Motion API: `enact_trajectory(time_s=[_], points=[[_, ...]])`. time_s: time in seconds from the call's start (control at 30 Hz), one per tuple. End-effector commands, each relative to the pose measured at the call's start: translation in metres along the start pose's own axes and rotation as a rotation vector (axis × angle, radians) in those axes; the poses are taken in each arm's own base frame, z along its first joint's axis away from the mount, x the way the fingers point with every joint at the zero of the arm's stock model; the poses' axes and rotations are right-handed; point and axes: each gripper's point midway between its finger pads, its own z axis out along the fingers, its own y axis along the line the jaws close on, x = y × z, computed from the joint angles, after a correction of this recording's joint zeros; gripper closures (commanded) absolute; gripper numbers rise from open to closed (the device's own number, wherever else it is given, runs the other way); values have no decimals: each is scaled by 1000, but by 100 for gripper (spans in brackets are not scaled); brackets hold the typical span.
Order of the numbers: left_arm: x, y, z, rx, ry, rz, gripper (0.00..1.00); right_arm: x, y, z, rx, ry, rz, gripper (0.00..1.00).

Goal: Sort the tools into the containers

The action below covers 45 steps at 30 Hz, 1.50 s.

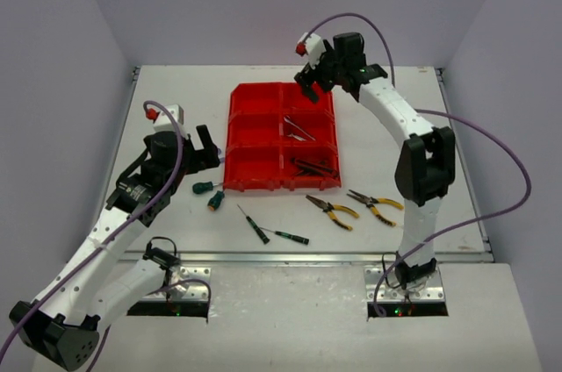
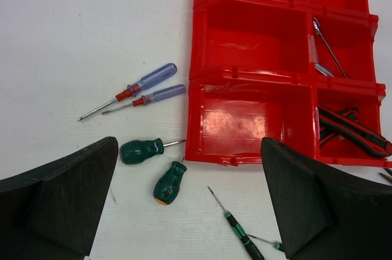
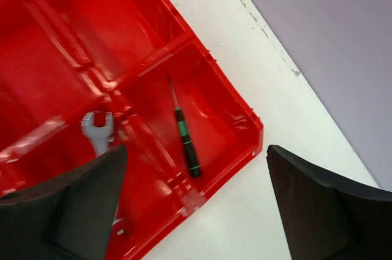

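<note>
Eight tools lie loose on the table [image 1: 184, 82] near the red bin block [image 1: 255, 183] of six compartments: two blue screwdrivers [image 2: 147, 81], two stubby green screwdrivers [image 2: 142, 150], two slim green-and-black screwdrivers [image 1: 255, 225], two yellow pliers [image 1: 334, 212]. In the bin, one slim screwdriver [image 3: 185, 140] lies far right, silver wrenches [image 1: 299, 129] middle right, red-and-black pliers [image 2: 352, 130] near right; those counts are unclear. The left gripper [image 1: 209, 148] hovers by the bin's near left corner, the right gripper [image 1: 309, 89] above the far right compartment, both spread wide, empty. Likely hazard: the stubby screwdrivers lie just beside the bin wall, so a finger could shove the bin; paired tools could drag each other.
</note>
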Motion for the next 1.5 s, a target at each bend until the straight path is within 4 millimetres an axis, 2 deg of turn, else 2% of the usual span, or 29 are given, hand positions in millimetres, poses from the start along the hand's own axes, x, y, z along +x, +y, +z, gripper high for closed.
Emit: enact_trajectory(time_s=[0.0,0.07,0.1,0.13,0.2,0.27,0.33,0.37,0.43,0.47,0.57,0.77,0.8,0.87,1.0,1.1,1.3,1.43,1.47], points=[[-16,1,-2,-1,-54,-26,0,-62,73,-89,-94,-61,180,1],[-16,4,-1,-10,-55,-30,0,-37,150,-111,-224,11,211,1],[-16,5,0,-16,-53,-31,0,-12,188,-114,-275,70,206,1],[-15,6,1,-19,-50,-31,0,-6,207,-123,-297,70,208,1],[-15,7,2,-25,-45,-29,0,41,262,-129,-338,172,206,1],[-15,10,3,-41,-45,-29,0,67,285,-135,-303,235,200,5],[-16,14,3,-60,-49,-33,0,88,313,-142,-305,305,211,23],[-17,16,3,-70,-53,-37,0,97,328,-145,-317,331,207,28],[-20,22,3,-92,-63,-46,0,114,356,-149,-343,373,190,33],[-21,24,3,-95,-65,-52,0,125,362,-149,-343,413,178,34],[-23,29,4,-103,-67,-66,0,159,380,-146,-345,543,130,36],[-22,27,4,-88,-65,-66,0,165,391,-129,-370,553,114,38],[-22,28,3,-89,-66,-66,0,160,392,-123,-370,540,116,39],[-21,27,5,-86,-60,-65,0,166,396,-115,-370,565,110,42],[-20,25,5,-80,-55,-64,0,175,394,-104,-334,597,92,56],[-22,25,2,-71,-70,-68,0,183,389,-105,-302,635,79,68],[-17,21,7,-61,-37,-59,0,180,370,-112,-222,672,44,88],[-21,24,4,-66,-62,-64,0,167,363,-124,-213,638,56,96],[-20,23,4,-65,-59,-63,0,156,364,-132,-243,603,66,98]])
